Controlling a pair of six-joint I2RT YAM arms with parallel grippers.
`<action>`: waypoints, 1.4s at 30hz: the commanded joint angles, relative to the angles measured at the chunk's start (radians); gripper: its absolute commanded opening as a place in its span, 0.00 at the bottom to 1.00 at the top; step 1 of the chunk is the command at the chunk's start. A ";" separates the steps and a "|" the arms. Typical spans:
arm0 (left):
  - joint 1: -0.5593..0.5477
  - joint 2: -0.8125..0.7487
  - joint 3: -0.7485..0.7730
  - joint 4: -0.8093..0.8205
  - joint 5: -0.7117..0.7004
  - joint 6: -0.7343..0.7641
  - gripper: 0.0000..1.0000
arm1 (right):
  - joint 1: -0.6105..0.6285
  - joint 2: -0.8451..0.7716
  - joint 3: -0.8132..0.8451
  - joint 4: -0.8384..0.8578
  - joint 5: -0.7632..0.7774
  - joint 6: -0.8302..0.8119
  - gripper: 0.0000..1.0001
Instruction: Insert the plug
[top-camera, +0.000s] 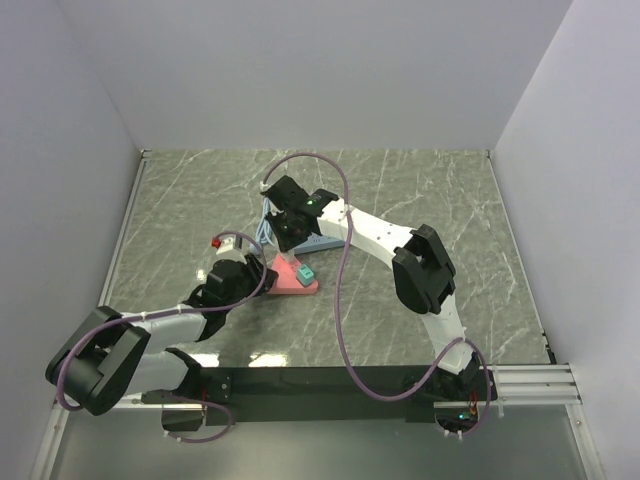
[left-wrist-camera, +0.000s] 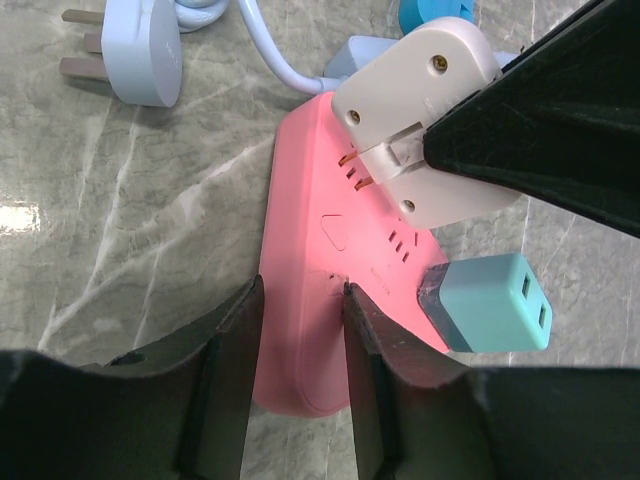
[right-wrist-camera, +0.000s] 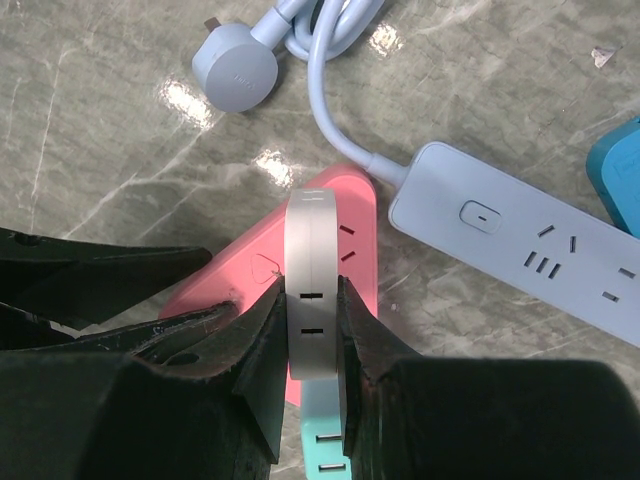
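Right hand (right-wrist-camera: 312, 335) clamps white plug (left-wrist-camera: 420, 120), prongs angled into pink power strip (left-wrist-camera: 310, 200); left hand (left-wrist-camera: 298, 300), fingers apart, apparently braces the strip's end against shifting.

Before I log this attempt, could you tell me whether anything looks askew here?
Yes: the white plug, held by the right gripper, sits tilted against the pink power strip, its copper prongs exposed, not fully seated.

The right gripper (right-wrist-camera: 313, 340) points downward, jaws clamped on the plug (right-wrist-camera: 311, 250). The left gripper (left-wrist-camera: 298, 335) sits low, jaws narrowly parted.
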 joint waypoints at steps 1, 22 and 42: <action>-0.003 0.017 0.016 -0.028 0.038 0.002 0.42 | 0.022 0.033 -0.042 -0.026 0.003 0.003 0.00; -0.003 0.035 0.021 -0.025 0.039 0.004 0.41 | 0.022 0.047 -0.113 -0.046 0.038 0.011 0.00; -0.003 0.055 0.027 -0.021 0.044 0.005 0.41 | 0.044 0.082 -0.107 -0.051 0.003 0.008 0.00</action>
